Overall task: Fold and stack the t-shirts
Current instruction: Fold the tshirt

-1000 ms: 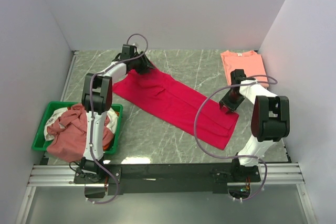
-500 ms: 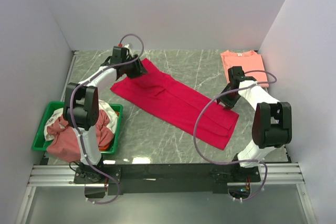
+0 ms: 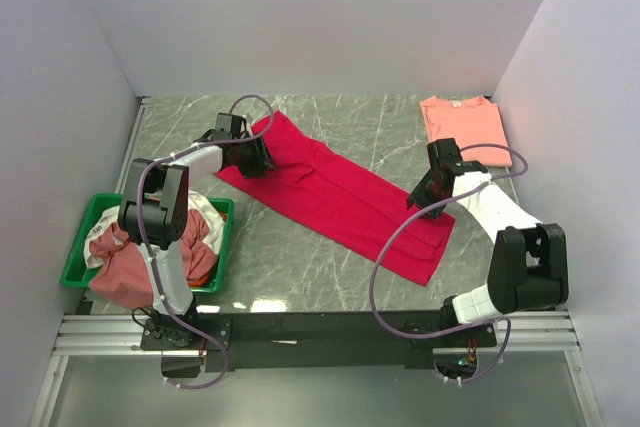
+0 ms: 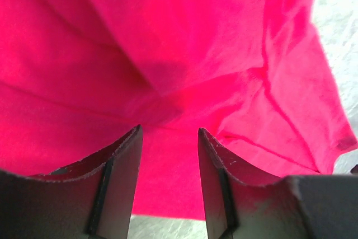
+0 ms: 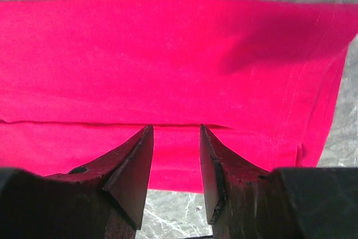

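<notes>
A crimson-red t-shirt [image 3: 335, 192] lies folded into a long band, running diagonally from back left to front right on the marble table. My left gripper [image 3: 258, 160] is open just above the band's back-left end; the red cloth [image 4: 168, 71] fills its wrist view, with nothing between the fingers. My right gripper [image 3: 418, 197] is open over the band's right edge near its front end; the red cloth [image 5: 168, 60] with a fold line lies under it. A salmon-pink t-shirt [image 3: 463, 125] lies folded at the back right.
A green tray [image 3: 82, 233] at the front left holds a heap of dusty rose, white and orange tees [image 3: 135, 252]. White walls close the table at the back and both sides. Purple cables loop from both arms.
The left gripper has moved from the back-left corner of the red shirt toward me, to its left edge. The right gripper has risen a little over the shirt's right edge.
</notes>
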Available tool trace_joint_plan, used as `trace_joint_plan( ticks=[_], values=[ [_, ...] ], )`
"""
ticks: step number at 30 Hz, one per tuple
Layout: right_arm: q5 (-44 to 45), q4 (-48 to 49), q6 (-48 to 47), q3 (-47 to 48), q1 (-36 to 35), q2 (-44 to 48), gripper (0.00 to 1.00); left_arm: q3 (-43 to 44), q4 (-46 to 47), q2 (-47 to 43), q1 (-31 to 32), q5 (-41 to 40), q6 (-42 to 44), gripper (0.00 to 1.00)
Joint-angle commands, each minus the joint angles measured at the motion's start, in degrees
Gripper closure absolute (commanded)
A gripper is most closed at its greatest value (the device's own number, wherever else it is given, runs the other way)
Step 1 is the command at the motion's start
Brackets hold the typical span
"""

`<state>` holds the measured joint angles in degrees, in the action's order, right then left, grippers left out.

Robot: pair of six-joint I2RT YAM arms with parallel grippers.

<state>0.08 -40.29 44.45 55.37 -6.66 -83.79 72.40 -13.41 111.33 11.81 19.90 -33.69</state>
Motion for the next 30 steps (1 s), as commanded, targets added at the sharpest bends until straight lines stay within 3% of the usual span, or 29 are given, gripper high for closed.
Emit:
trace_joint_plan(
  ticks=[1,18,20,23,24,30],
  values=[
    [1.9,-0.3,1.4,-1.1,-0.6,4.2,0.54,1.6,4.8,-0.2,0.0,2.2,-0.5,0.5],
    [2.6,-1.5,2.5,-4.3,-1.2,9.6,0.54,9.2,6.0,7.2,-0.1,2.0,-0.8,0.52],
    [2.6,-1.5,2.5,-4.6,-1.2,9.8,0.54,9.8,5.9,7.7,-0.1,2.3,-1.0,0.56],
    [2.6,-1.5,2.5,-4.8,-1.3,10.0,0.54,10.3,5.9,8.0,-0.1,2.5,-1.5,0.69],
    [2.6,-1.5,2.5,-4.9,-1.3,10.0,0.54,10.6,5.5,8.1,-0.1,2.9,-1.6,0.79],
    [2.6,-1.6,2.4,-4.7,-1.6,9.7,0.54,12.3,0.2,6.0,-1.2,3.0,-2.8,1.0]
  ],
)
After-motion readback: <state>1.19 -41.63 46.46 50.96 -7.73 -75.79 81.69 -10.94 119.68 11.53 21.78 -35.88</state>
